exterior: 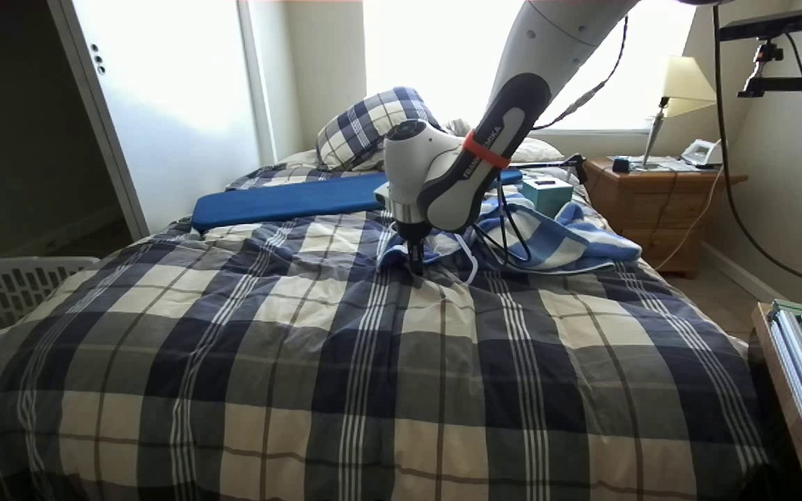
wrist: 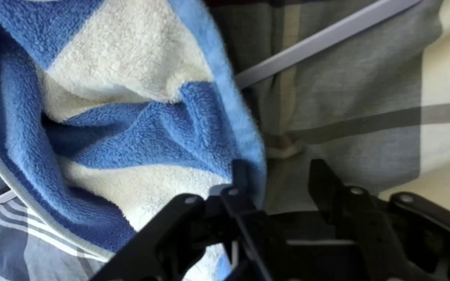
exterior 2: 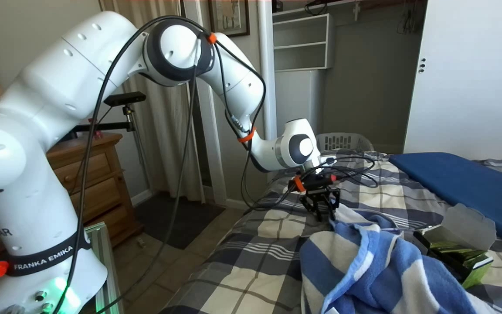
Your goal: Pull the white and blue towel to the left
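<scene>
Unclenched, the gripper points down, its two fingers parted, at the end of one white arm that arches over to one plaid bed. In an exterior view the bed stretches from four to nine o'clock of the gripper, its side edges well away, with one blue board at ten. One white and blue towel lies rumpled at nine to eleven o'clock in the wrist view, its border at one fingertip. One teal box stands at two in an exterior view.
</scene>
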Controlling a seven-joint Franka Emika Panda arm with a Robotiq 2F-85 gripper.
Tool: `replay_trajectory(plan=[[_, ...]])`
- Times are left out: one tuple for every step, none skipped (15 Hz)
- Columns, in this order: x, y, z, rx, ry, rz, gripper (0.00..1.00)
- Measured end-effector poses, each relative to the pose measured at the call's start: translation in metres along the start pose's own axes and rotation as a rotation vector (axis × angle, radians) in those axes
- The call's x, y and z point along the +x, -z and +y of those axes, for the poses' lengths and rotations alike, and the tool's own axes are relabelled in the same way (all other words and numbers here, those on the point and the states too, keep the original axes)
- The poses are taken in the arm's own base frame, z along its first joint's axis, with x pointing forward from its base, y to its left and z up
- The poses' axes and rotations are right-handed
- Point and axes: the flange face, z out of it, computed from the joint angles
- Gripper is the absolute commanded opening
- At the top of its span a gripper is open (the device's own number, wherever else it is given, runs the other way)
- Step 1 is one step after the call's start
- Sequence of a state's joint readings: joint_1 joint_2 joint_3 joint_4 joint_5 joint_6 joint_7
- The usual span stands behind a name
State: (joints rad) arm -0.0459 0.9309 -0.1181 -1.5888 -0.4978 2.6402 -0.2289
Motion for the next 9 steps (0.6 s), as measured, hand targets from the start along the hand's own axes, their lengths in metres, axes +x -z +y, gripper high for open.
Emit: replay_trajectory(plan=[[0.001,0.002,0.001,-0.002,-0.002,0.005,0.84],[0.002,0.004,0.003,-0.005,-0.003,0.009,0.9],[0.003,0.005,0.005,-0.008,-0.005,0.011,0.86],[0.003,0.005,0.006,-0.01,-0.007,0.011,0.87],[0.002,0.005,0.008,-0.012,-0.009,0.011,0.85],[0.002,0.005,0.009,-0.012,-0.011,0.011,0.79],[0.001,0.005,0.01,-0.014,-0.013,0.01,0.73],[0.0,0.004,0.012,-0.016,-0.014,0.008,0.62],[-0.002,0.004,0.013,-0.018,-0.016,0.006,0.58]])
